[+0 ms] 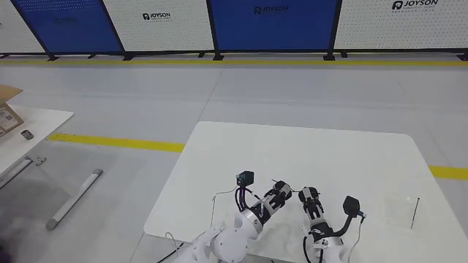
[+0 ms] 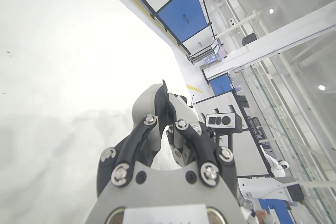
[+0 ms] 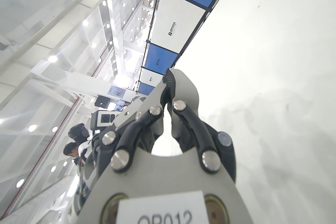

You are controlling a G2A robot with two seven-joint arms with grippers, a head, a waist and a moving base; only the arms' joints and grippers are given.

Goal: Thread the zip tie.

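A white tabletop (image 1: 307, 153) stands on a grey floor, with a row of blue and white panels (image 1: 270, 7) far behind it. The zip tie (image 1: 414, 212), as far as the thin dark strip can be read, runs between the two grippers. It is in the grip of both pairs of fingers.

The right fingers (image 3: 185, 88) are pressed together with the tie between them, and the left fingers (image 2: 147, 104) likewise. The two pairs sit near each other, tips pointing out across the surface.

By my judgement none of the threading is done. The tie has been picked up, but its tail has not been led through its head, so the threading is left.

Bare surface stretches ahead of the fingers, which gives free room to travel. The tie is held between the grippers, so a careless sideways nudge there could pull it loose. The near edge runs close behind the fingers.
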